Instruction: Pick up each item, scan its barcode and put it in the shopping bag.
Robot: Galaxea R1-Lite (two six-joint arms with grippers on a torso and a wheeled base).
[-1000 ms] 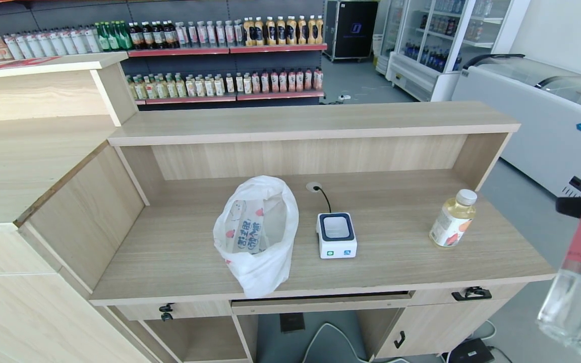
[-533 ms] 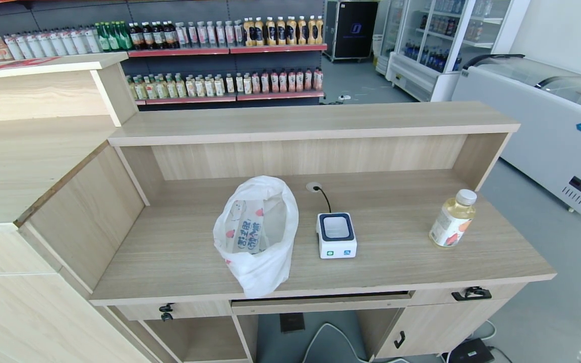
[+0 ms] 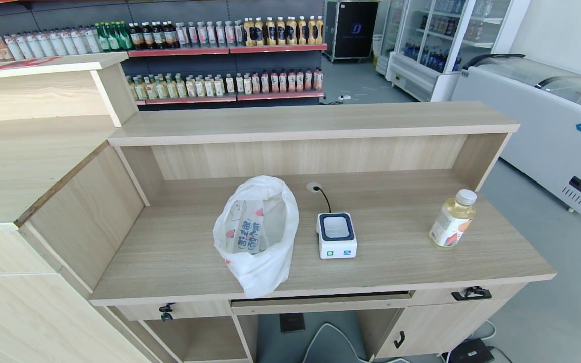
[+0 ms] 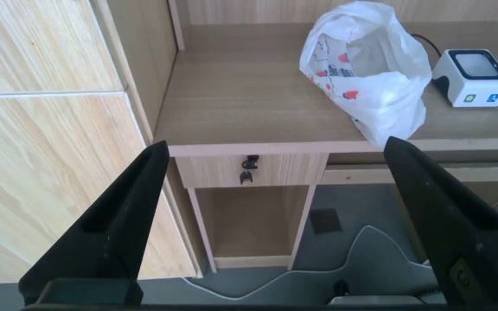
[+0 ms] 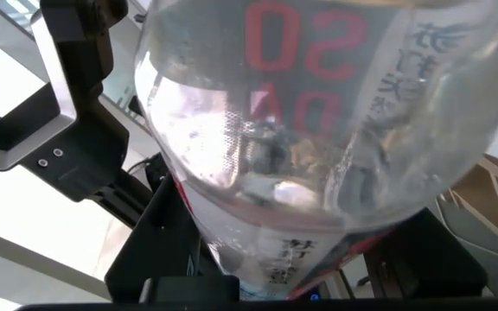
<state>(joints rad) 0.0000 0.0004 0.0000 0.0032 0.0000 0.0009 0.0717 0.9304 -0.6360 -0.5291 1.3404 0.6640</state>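
A white plastic shopping bag (image 3: 255,237) stands open on the wooden counter (image 3: 401,267), with print on its plastic. Just right of it sits a small white scanner (image 3: 336,235) with a dark window and a black cable. A bottle of yellow drink with a white cap (image 3: 453,218) stands upright near the counter's right end. My right gripper (image 5: 284,250) is shut on a clear bottle with a pink label (image 5: 318,104), seen close up. My left gripper (image 4: 277,147) hangs open and holds nothing, low in front of the counter's left drawer, with the bag (image 4: 366,65) and scanner (image 4: 478,76) beyond it.
A raised shelf (image 3: 310,123) runs along the back of the counter, and a tall wooden side panel (image 3: 83,212) closes its left. Drawers with black handles (image 3: 471,293) sit under the front edge. Shop shelves of bottles and freezers stand behind.
The clear bottle held by my right gripper has slid down and right, out of the head view. The bag, scanner and yellow bottle have not moved.
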